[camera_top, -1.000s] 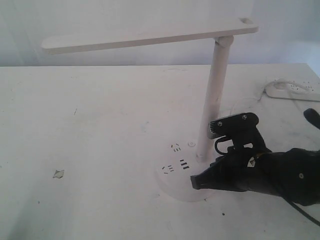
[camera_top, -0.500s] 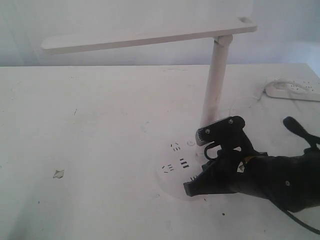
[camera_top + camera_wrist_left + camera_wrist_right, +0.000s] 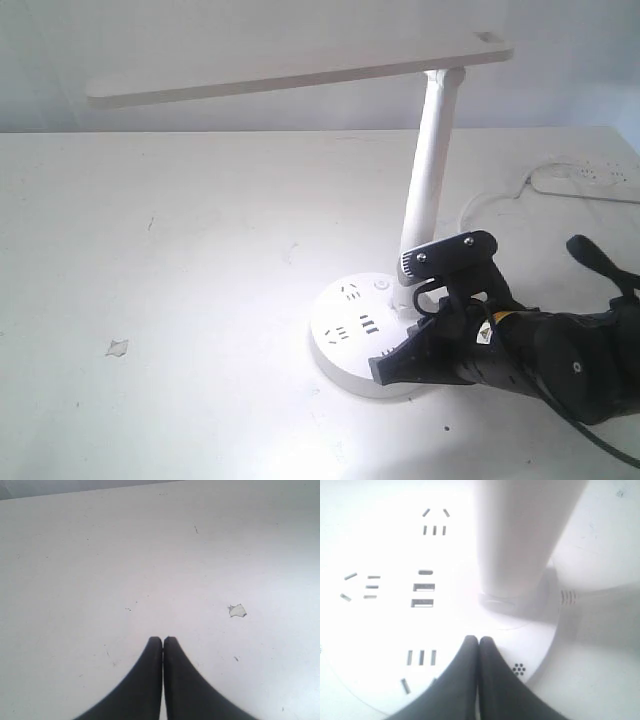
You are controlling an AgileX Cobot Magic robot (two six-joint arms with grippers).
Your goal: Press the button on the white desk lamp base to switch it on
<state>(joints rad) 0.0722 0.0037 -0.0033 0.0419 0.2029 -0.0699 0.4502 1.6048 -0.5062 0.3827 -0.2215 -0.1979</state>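
Note:
The white desk lamp is lit: its long bar head throws bright light on the round white desk lamp base. The base shows black socket holes, two USB slots and a small round button. My right gripper is shut and empty, its tips resting on or just over the near right part of the base, close to the stem. My left gripper is shut and empty over bare table, out of the exterior view.
An oblong white power strip with its cord lies at the table's back right. A small chip in the table surface lies at the left. The lamp's cable leaves the base behind the stem.
The lamp has come on; the base and table under the head are now brightly lit. My right gripper has hardly moved over the base.

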